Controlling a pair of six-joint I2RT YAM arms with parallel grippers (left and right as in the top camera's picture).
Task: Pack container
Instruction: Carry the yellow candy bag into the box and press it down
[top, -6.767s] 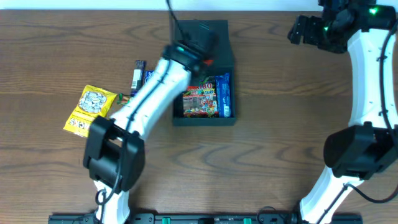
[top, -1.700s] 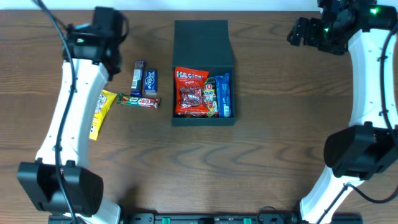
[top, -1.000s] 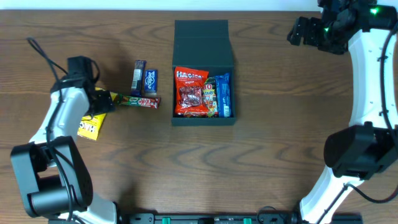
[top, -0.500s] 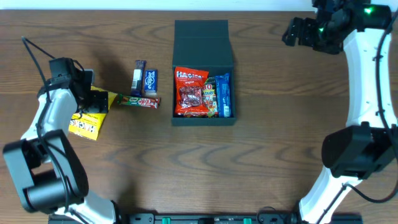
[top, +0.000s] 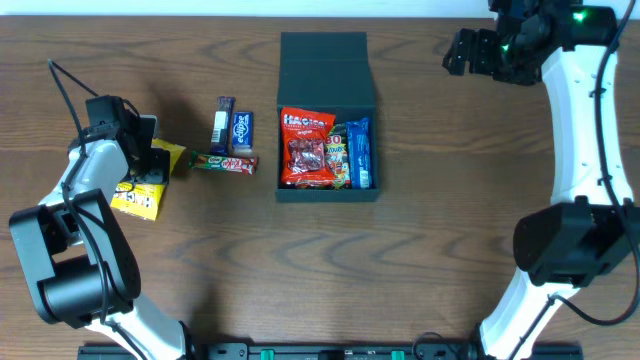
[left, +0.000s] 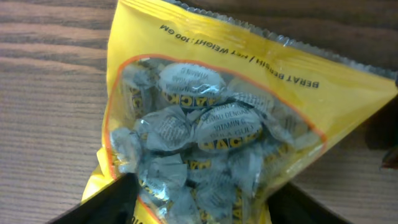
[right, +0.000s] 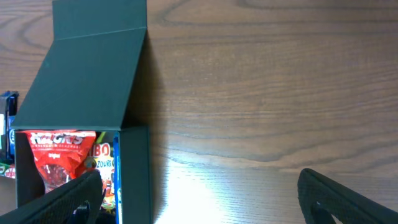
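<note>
The container, a dark box with its flap lid laid back, stands at the table's middle and shows at the left of the right wrist view. In it lie a red packet, a colourful packet and a blue packet. At the far left lies a yellow candy bag. My left gripper is down on it. The left wrist view shows the bag between the two fingers of that gripper, both of them against it. My right gripper hovers open right of the lid, empty.
Left of the container lie a dark thin bar, a small blue packet and a green and red bar. The table's far edge runs just behind the lid.
My left arm swung down onto the yellow bag and its fingers narrowed around it. The right gripper drifted a little left. The red packet went into the container; the other snacks and container stayed put.
</note>
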